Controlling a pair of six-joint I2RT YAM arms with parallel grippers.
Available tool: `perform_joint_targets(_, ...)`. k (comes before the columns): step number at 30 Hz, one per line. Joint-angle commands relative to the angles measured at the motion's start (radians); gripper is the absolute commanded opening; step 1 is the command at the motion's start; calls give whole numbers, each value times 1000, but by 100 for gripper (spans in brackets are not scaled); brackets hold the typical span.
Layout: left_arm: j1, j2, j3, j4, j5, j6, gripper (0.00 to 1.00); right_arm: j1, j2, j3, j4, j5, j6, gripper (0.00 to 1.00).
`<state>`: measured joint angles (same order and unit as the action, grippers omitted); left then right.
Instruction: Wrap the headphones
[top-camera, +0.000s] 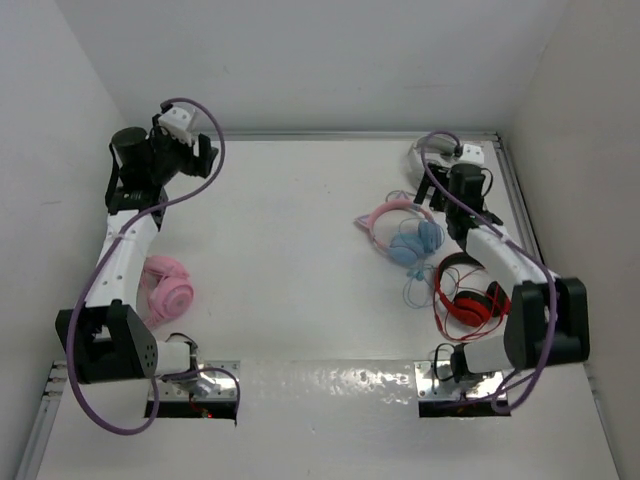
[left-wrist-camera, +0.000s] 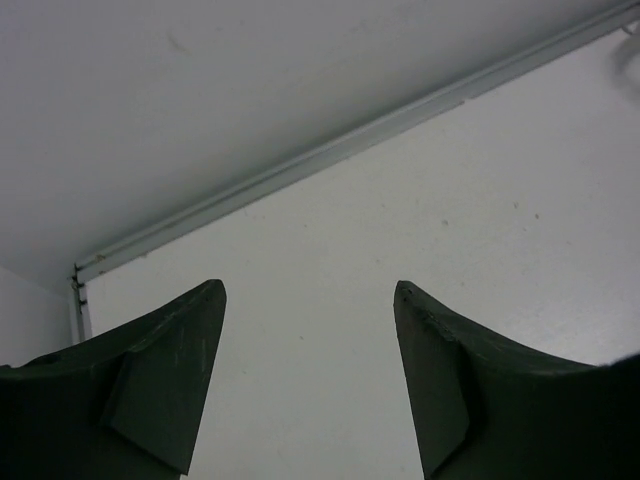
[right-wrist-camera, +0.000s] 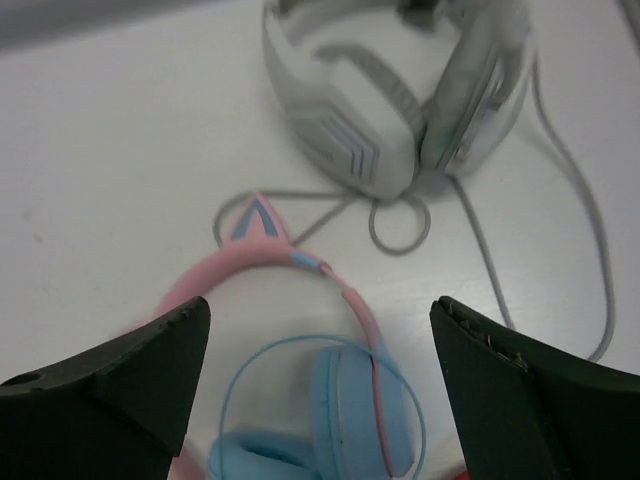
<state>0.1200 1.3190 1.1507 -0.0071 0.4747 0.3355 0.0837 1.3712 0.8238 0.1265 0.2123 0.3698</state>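
Note:
The headphones (top-camera: 413, 240) lie right of the table's middle, with light-blue ear cups (right-wrist-camera: 350, 410) and a pink cat-ear headband (right-wrist-camera: 262, 262). Their thin pale-blue cable (top-camera: 412, 290) trails toward the near edge, and one loop of it (right-wrist-camera: 240, 385) curls over the cups. My right gripper (right-wrist-camera: 320, 305) hovers open just above the headband and cups, with nothing between its fingers; from above it (top-camera: 447, 218) is at the headphones' right side. Near the back left corner, far from the headphones, my left gripper (top-camera: 205, 152) stands open and empty (left-wrist-camera: 310, 290).
A white pair (top-camera: 440, 150) with a grey cord (right-wrist-camera: 400, 215) lies just behind the headphones. A red pair (top-camera: 470, 300) sits in front of them, under the right forearm. An all-pink pair (top-camera: 165, 283) rests beside the left arm. A metal rail (left-wrist-camera: 330, 150) edges the back wall.

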Motion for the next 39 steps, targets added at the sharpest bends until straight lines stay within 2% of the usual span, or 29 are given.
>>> perform_joint_targets(1,3,-1,0,-332,25,60,67,13,124,60,-211,42,-3,90)
perform_joint_targets(5,-3,-7,-3,-382,27,76,76,16,279,113,-261,105,3,95)
perform_joint_targets(9,-5,-4,-5,-381,48,59,78,16,389,156,-303,93,-2,95)
perform_joint_targets(12,-9,-6,0,-389,68,51,78,21,437,178,-320,61,-12,75)
perform_joint_targets(13,-13,-6,1,-398,79,51,78,30,442,182,-320,50,-29,57)
perform_joint_targets(15,-17,-4,3,-406,90,54,78,45,440,179,-311,50,-64,37)
perform_joint_targets(16,-17,-4,1,-409,99,56,78,68,434,178,-308,58,-74,19)
perform_joint_targets(19,-28,0,-9,-403,113,36,78,140,402,193,-304,133,-126,0)
perform_joint_targets(21,-51,11,-12,-409,131,31,78,197,379,212,-315,206,-182,0)
perform_joint_targets(22,-62,13,-14,-413,131,33,78,265,349,227,-315,228,-202,0)
perform_joint_targets(25,-162,17,-13,-435,130,63,78,414,277,242,-233,257,-291,0)
perform_joint_targets(30,-293,36,-20,-430,101,76,81,612,250,313,-134,126,-362,0)
perform_joint_targets(34,-332,54,-45,-424,70,68,81,702,285,371,-73,87,-394,0)
perform_joint_targets(36,-338,65,-49,-424,-10,66,80,723,308,412,-70,61,-378,0)
perform_joint_targets(38,-341,68,-63,-418,-110,69,77,728,315,431,-67,12,-347,0)
perform_joint_targets(39,-342,66,-68,-416,-143,68,69,728,313,436,-61,1,-342,0)
